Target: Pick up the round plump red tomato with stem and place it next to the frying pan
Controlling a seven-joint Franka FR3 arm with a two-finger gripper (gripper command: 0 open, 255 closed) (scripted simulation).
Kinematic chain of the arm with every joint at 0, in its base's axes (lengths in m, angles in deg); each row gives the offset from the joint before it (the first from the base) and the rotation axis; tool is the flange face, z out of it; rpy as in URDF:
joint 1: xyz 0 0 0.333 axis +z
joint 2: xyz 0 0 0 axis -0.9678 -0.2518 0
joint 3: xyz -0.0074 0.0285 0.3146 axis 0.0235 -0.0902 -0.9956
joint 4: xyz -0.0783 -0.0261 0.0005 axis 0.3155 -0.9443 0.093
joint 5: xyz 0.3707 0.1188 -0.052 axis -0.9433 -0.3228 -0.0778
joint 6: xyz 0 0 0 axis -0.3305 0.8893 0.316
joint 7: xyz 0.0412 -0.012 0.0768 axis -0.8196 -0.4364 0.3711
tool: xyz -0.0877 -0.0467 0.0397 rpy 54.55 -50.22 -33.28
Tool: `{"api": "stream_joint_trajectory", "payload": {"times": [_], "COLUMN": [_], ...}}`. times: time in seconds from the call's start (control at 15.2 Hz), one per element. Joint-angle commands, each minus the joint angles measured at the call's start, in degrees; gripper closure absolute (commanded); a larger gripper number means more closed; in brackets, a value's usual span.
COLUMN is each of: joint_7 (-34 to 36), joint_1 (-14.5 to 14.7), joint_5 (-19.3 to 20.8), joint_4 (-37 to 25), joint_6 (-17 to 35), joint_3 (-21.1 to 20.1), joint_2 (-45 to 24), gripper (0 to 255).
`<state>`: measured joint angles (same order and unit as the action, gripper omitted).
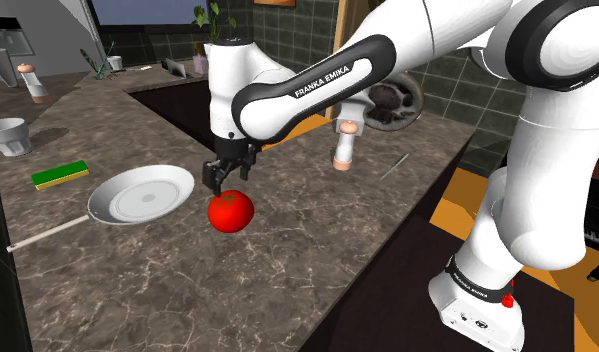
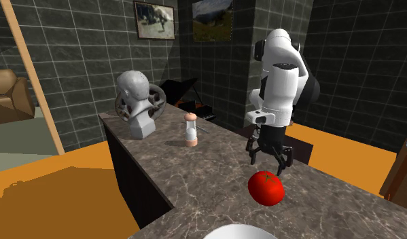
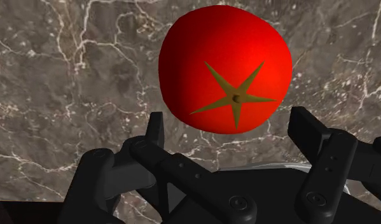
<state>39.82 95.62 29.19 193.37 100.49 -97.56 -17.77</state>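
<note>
White arm (image 1: pixel 317 80) bent over, wrist vertical, black hand (image 1: pixel 228 181) pointing down, fingers (image 3: pixel 310 130) apart, holding nothing

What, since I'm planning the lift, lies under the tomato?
The tomato rests on the dark marbled counter, with bare counter showing all round it. The spot beneath is covered by the tomato itself. The open gripper hovers above it.

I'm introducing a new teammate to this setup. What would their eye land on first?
The bright red tomato stands out on the dark marbled counter, its olive star-shaped stem clear in the wrist view. The black end effector hangs open just above it. A white pan lies close by, toward the shoulder view's left.
</note>
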Motion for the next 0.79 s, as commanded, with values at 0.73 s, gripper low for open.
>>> {"api": "stream_joint_trajectory", "payload": {"times": [0.73], "joint_7": [-0.7], "joint_1": [-0.2], "joint_5": [-1.1], "joint_4": [-2.7], "joint_6": [-6.2], "joint_3": [-0.3], "joint_2": [3.6], "gripper": [0]}}
